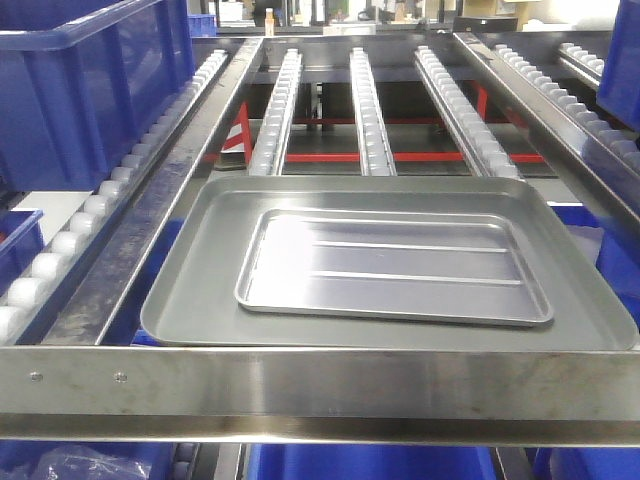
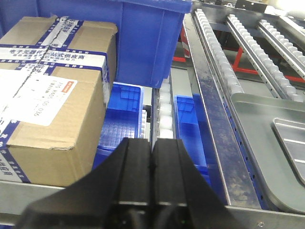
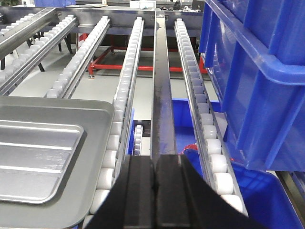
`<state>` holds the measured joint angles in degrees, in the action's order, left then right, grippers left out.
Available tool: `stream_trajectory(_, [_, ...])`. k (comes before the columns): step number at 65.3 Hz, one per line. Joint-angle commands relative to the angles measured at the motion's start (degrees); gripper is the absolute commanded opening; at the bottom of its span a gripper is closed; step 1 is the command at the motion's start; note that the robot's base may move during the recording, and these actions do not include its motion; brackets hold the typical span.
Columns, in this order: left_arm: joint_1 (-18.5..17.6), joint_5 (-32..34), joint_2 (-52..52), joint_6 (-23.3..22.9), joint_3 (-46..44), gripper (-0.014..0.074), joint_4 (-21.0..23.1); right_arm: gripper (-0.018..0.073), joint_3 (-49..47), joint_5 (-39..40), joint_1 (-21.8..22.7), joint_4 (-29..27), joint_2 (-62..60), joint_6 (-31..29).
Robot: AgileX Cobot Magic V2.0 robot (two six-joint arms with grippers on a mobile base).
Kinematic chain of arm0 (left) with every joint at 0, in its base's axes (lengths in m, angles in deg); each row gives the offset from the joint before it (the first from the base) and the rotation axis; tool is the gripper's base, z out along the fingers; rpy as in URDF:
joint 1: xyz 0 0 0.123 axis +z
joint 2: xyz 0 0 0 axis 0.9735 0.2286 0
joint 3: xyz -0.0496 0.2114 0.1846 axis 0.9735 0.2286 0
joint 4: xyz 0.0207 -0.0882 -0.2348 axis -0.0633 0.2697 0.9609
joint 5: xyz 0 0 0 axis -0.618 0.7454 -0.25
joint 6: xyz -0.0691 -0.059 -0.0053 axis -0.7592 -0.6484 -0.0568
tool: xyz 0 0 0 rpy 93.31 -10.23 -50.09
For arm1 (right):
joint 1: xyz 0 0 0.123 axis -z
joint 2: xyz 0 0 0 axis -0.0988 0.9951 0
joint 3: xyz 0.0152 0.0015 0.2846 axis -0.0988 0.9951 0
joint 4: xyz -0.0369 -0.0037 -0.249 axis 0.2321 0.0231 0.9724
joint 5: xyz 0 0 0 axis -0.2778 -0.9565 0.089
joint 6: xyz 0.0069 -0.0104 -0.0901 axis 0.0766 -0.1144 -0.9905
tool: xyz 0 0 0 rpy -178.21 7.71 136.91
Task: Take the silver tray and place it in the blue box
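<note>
1. Silver tray (image 1: 393,270) lies flat inside the larger grey tray (image 1: 190,290), approx centred. Its 2 floor ridges run side to side in the front view. Nothing grips it.
2. Grey tray rests on the roller rails (image 1: 365,100) of the rack, just behind the steel front bar (image 1: 320,385).
3. Blue box (image 1: 90,90) stands on the rack's left lane, up & left of the silver tray, well apart from it. Inside not visible.
4. 2nd blue crate (image 3: 257,71) sits on the right lane, close beside the right hand (image 3: 155,176).
5. Left hand (image 2: 152,157): fingers pressed together, nothing btwn them. It hovers at the rack's left edge, w/ a cardboard box (image 2: 52,86) to its left & small blue bins (image 2: 121,109) below.
6. Right hand: fingers together, empty. It's over the rail just right of the grey tray, touching neither tray.
</note>
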<state>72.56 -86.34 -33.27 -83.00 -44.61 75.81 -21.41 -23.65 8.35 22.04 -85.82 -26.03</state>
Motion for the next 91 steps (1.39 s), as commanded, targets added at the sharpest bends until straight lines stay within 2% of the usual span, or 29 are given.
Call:
stream_trajectory(1, [0.2, 4.8, -1.0, 0.0, -0.2, -0.0105, 0.5, 0.0056, 0.1, 5.1, 0.0, 0.1, -1.2, -0.4])
stream_trajectory(34, [0.2, 4.8, -1.0, 0.0, -0.2, -0.0105, 0.5, 0.0056, 0.1, 5.1, 0.0, 0.1, -1.2, -0.4])
stream_trajectory(46, [0.2, 8.2, -1.0, 0.0, -0.2, -0.0105, 0.5, 0.0056, 0.1, 7.0, 0.0, 0.1, -1.2, -0.4])
stream_trajectory(51, [0.2, 11.7, -1.0, 0.0, -0.9, -0.0105, 0.5, 0.0056, 0.1, 9.9, 0.0, 0.0, -1.2, -0.3])
stream_trajectory(55, [0.2, 11.6, -0.7, 0.0, -3.5, -0.0105, -1.0, 0.0056, -0.9, 12.4, 0.0, -0.8, -1.2, 0.4])
stream_trajectory(59, [0.2, 8.1, 0.5, 0.0, -8.8, -0.0105, -6.0, 0.0056, -3.8, 12.1, 0.0, -1.1, -1.2, 0.5])
stream_trajectory(62, [0.2, 2.9, 2.3, 0.0, -13.7, -0.0105, -9.7, 0.0056, -7.7, 10.2, 0.0, -1.1, -1.0, 0.5])
stream_trajectory(66, [0.2, -2.7, 5.7, 0.0, -21.1, -0.0104, -11.4, 0.0056, -12.9, 6.4, 0.0, -1.1, 0.4, 0.5])
stream_trajectory(74, [0.2, -14.2, 18.0, 0.0, -34.8, -0.0101, -9.0, 0.0062, -23.8, -1.7, 0.0, -1.1, 7.5, 0.5])
stream_trajectory(79, [0.2, -19.4, 26.0, 0.0, -41.2, -0.0083, -5.6, 0.0087, -28.6, -4.1, 0.0, -1.1, 13.1, 0.5])
stream_trajectory(84, [0.1, -21.6, 33.8, 1.9, -46.0, 0.0008, -2.5, 0.0193, -32.3, -6.3, -0.1, -1.1, 19.5, 0.5])
stream_trajectory(91, [-1.9, -21.6, 43.3, 9.1, -49.9, 0.0195, 3.5, 0.0373, -35.2, -7.9, -0.7, -1.1, 27.1, 0.5])
